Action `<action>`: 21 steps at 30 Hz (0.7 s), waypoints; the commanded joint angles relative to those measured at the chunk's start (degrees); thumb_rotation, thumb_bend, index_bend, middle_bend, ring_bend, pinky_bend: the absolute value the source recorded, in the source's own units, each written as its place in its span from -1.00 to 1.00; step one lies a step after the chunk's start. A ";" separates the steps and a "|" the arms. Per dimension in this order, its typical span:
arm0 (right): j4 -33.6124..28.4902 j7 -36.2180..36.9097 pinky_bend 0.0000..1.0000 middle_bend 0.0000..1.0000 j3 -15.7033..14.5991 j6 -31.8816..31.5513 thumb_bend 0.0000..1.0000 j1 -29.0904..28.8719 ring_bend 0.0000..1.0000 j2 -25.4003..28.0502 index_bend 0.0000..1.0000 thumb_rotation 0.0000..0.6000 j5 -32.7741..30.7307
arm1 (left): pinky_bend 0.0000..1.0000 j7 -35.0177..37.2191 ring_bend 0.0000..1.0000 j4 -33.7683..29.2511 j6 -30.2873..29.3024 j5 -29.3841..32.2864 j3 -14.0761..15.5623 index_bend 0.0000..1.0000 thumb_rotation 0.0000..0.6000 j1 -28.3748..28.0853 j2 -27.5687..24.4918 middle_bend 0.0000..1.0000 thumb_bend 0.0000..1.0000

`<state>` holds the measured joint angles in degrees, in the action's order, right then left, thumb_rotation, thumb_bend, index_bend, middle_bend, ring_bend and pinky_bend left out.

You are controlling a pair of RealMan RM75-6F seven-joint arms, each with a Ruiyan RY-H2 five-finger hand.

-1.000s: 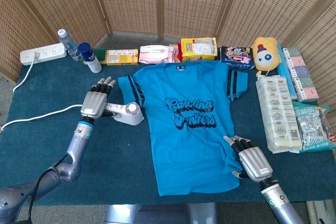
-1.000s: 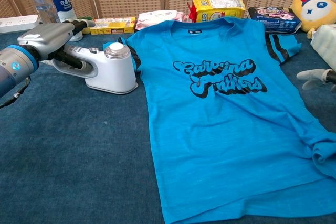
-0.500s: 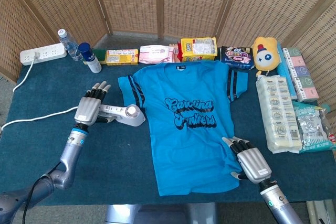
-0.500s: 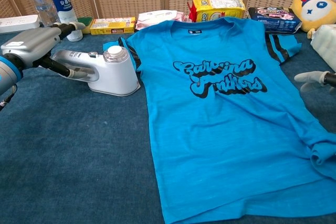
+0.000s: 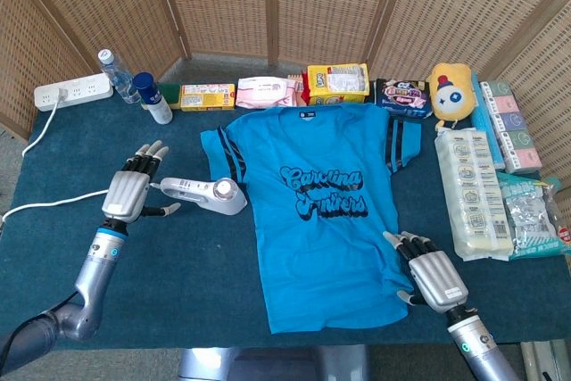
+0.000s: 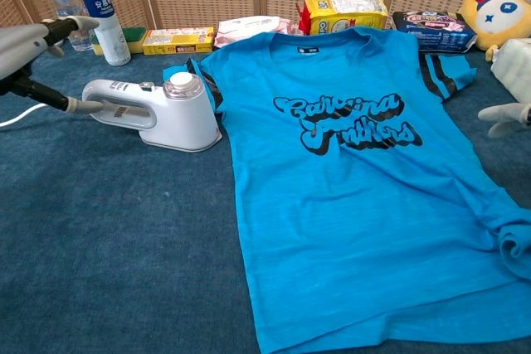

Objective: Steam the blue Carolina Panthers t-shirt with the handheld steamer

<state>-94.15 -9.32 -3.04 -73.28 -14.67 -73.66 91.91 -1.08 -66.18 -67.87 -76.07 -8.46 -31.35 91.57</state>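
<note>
The blue Carolina Panthers t-shirt [image 5: 317,211] [image 6: 348,163] lies flat on the dark table, collar toward the back. The white handheld steamer [image 5: 207,194] [image 6: 153,109] stands upright by the shirt's left sleeve, touching its edge. My left hand [image 5: 128,189] [image 6: 29,43] is open just left of the steamer's handle, fingers spread, holding nothing. My right hand [image 5: 431,276] [image 6: 504,115] hovers open at the shirt's lower right edge, fingers pointing toward the cloth.
A white cord [image 5: 53,202] runs from the steamer toward the power strip [image 5: 73,91]. Two bottles [image 5: 152,98] stand at the back left. Snack packs [image 5: 337,83], a plush toy [image 5: 451,91] and boxed goods [image 5: 473,194] line the back and right edges.
My left hand has let go of the steamer handle and drawn back to the left. The steamer stays standing by the sleeve. The right hand has barely moved.
</note>
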 commanded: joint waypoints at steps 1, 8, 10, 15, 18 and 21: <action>-0.31 0.24 -0.59 -0.61 0.23 -0.66 -0.65 0.35 -0.65 0.70 -0.85 1.00 -0.23 | -0.63 -3.41 -1.00 -9.13 0.27 1.96 1.25 -1.00 0.08 2.96 -7.00 -1.00 -0.81; -1.34 1.41 -0.55 -0.56 1.32 -3.57 -0.65 1.92 -0.61 3.00 -0.75 1.00 -1.51 | -0.63 -8.60 -1.00 -27.92 -0.91 6.19 4.60 -1.00 0.24 9.11 -21.70 -1.00 -0.76; -1.57 1.58 -0.54 -0.55 1.59 -4.17 -0.64 2.34 -0.60 3.46 -0.72 1.00 -1.93 | -0.63 -8.12 -1.00 -30.18 -2.82 5.37 5.56 -1.00 0.26 10.96 -23.61 -1.00 -0.76; -1.87 1.73 -0.53 -0.54 2.43 -5.94 -0.58 3.36 -0.60 4.06 -0.70 1.00 -2.83 | -0.63 -5.34 -1.00 -33.52 -8.50 2.36 8.24 -1.00 0.29 16.20 -26.83 -1.00 -0.76; -1.83 1.75 -0.53 -0.54 2.84 -6.96 -0.52 4.01 -0.60 4.18 -0.68 1.00 -3.28 | -0.63 -3.89 -1.00 -34.50 -11.80 0.19 9.94 -1.00 0.31 19.26 -28.26 -1.00 -0.75; -1.75 1.82 -0.53 -0.53 3.18 -7.87 -0.49 4.70 -0.60 4.47 -0.66 1.00 -3.87 | -0.63 -2.81 -1.00 -35.10 -14.47 -1.39 11.23 -1.00 0.34 21.82 -29.33 -1.00 -0.74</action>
<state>-95.96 -7.52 -0.05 -80.77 -10.28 -69.35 88.36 -4.88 -100.54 -80.70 -76.42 1.62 -11.15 63.25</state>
